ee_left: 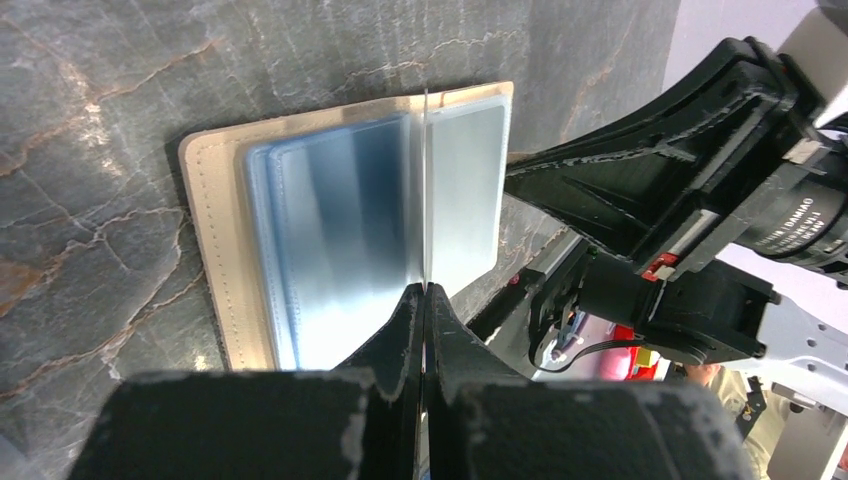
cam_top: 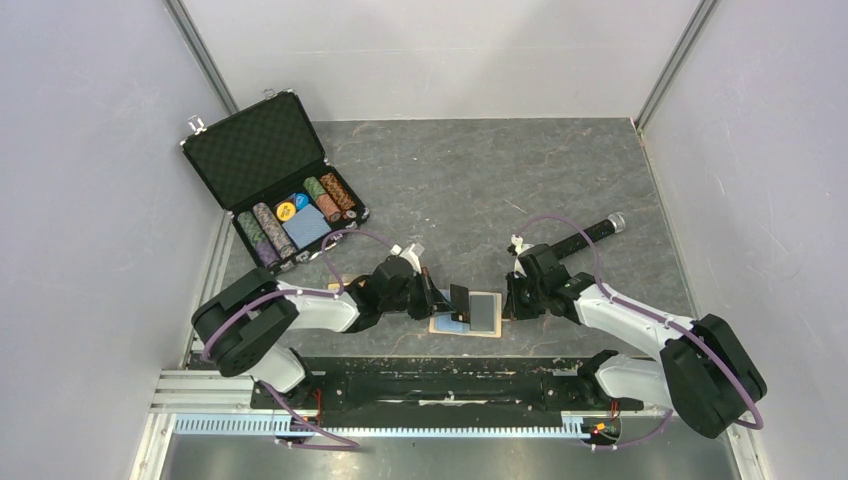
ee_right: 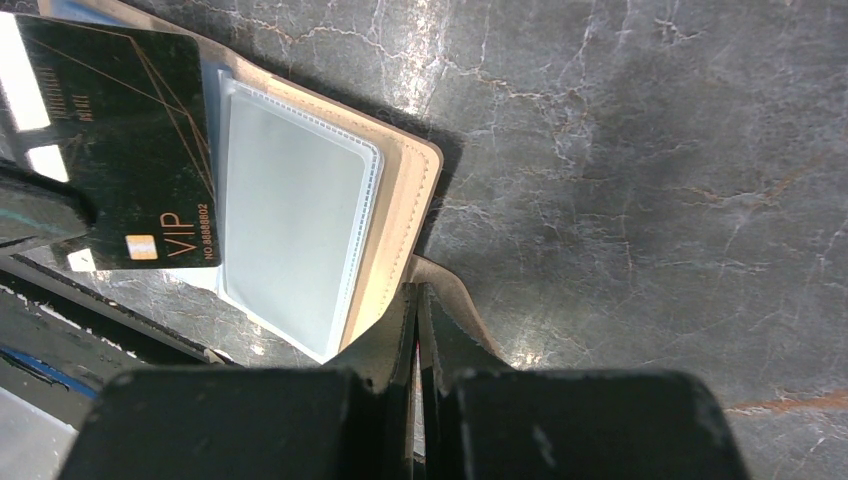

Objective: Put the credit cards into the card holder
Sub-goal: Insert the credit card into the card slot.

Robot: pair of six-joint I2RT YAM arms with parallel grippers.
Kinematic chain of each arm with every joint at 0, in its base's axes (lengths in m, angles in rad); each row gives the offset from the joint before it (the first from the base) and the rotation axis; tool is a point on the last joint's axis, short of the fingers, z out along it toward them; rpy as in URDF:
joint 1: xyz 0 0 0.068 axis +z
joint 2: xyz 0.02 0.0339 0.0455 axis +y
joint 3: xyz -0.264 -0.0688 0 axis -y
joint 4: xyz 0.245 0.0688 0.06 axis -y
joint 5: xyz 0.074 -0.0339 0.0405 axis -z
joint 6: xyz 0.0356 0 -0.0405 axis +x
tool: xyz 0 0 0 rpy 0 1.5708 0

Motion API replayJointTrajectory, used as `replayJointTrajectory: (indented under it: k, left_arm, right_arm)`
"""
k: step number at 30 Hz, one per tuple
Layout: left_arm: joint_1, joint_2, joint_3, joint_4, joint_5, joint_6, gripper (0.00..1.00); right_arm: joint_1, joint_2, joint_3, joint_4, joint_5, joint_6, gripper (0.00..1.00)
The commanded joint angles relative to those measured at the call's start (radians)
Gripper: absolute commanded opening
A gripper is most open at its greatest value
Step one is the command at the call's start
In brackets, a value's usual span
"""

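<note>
Insertion step, I judge; your left tool [ee_left: 424,296] clamps the black VIP card [ee_right: 120,150] over the card holder [ee_right: 402,200]; right tool [ee_right: 418,296] pinches its tab [ee_right: 447,285]; next, you'd tilt the card into a sleeve [ee_right: 290,240].

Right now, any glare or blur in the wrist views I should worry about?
Left wrist: sheen streaks the card holder pockets; the black card is edge-on, a thin line; left gripper soft near the lens. Right wrist: white glare patches on the card's left edge, VIP print sharp; right gripper blurred. Top external: even light.
</note>
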Motion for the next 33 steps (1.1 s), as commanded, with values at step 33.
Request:
replayJointTrajectory:
  k: [33]
  left_arm:
    - [-0.096,0.073,0.021,0.008,-0.055,-0.086,0.02]
  right_arm:
    - [-0.002,0.016,-0.025,0.013,0.008,-0.022,0.0]
